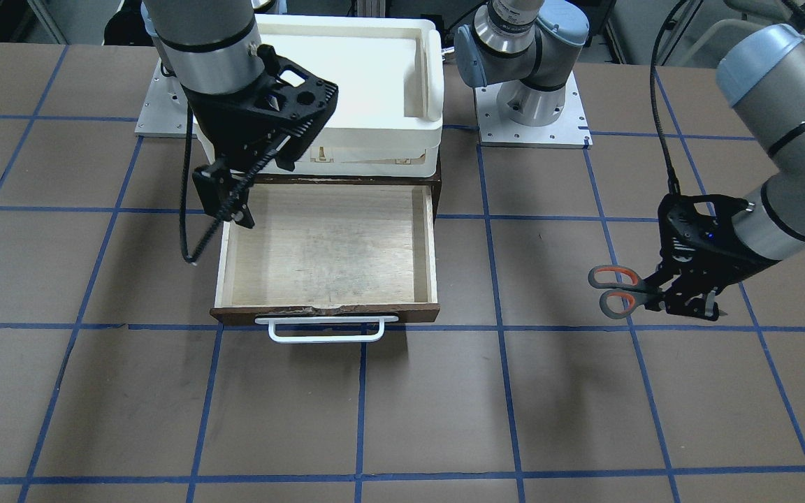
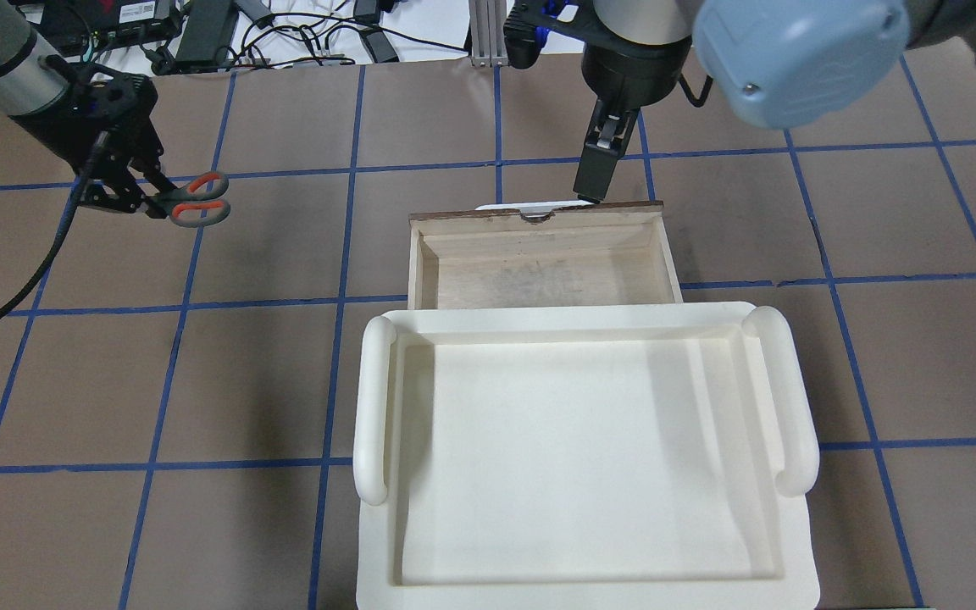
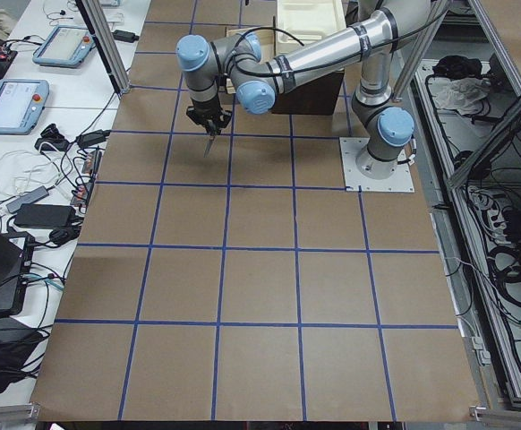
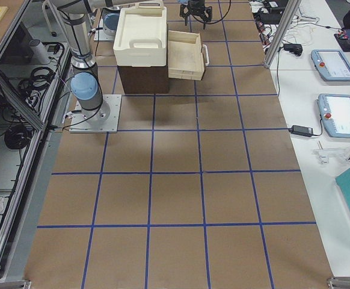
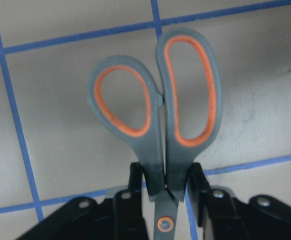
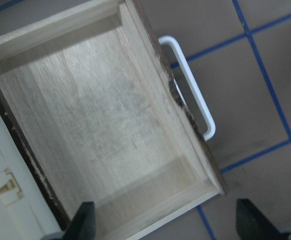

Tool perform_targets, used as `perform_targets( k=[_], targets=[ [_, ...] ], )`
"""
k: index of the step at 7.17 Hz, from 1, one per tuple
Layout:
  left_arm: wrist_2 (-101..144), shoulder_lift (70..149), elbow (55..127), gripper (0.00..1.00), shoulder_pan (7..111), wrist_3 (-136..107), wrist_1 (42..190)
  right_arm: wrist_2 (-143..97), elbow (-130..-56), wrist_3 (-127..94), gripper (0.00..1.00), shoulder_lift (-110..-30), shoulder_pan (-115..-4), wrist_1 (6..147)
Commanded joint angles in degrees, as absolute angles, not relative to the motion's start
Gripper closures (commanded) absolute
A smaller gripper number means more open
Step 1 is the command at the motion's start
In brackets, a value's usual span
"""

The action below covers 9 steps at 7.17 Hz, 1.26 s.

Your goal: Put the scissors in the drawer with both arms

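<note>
The scissors (image 1: pixel 615 290), with grey handles lined orange, are clamped at the pivot by my left gripper (image 1: pixel 682 299) and held above the table well to the side of the drawer, handles pointing towards it. They also show in the overhead view (image 2: pixel 197 200) and in the left wrist view (image 5: pixel 158 110). The dark-brown drawer (image 1: pixel 430 244) is pulled open, its pale plywood floor (image 6: pixel 95 125) bare and its white bar handle (image 1: pixel 325 330) facing away from the robot. My right gripper (image 1: pixel 224 199) is open and empty, above the drawer's front part.
A cream-white plastic tray (image 1: pixel 374 77) sits on top of the dark cabinet behind the drawer and overhangs it in the overhead view (image 2: pixel 581 440). The brown tabletop carries a blue tape grid. The arm bases (image 1: pixel 532 105) stand beside the cabinet.
</note>
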<state>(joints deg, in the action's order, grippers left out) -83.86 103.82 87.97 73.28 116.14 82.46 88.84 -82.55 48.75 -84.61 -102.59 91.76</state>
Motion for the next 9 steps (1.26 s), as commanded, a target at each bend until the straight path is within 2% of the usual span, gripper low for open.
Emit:
perform_targets(
  k=[1,3,6,9],
  targets=[
    [-81.14,102.14,87.98,1.0,78.46,108.41,82.97,91.32,-85.78,25.93,0.0,-91.47,-102.31,84.77],
    [-80.95,101.26,88.85,1.0,84.08,103.66,82.97,91.49,-85.61,7.47,0.0,-92.81,-101.52,82.18],
    [-81.03,100.89,89.12,1.0,92.79,98.11,82.44,88.0,-84.99,5.89,0.0,-93.69,-91.88,82.09],
    [-81.04,101.34,89.3,1.0,102.7,88.37,81.3,87.8,-85.25,1.06,0.0,-93.43,-91.58,82.53]
  ],
)
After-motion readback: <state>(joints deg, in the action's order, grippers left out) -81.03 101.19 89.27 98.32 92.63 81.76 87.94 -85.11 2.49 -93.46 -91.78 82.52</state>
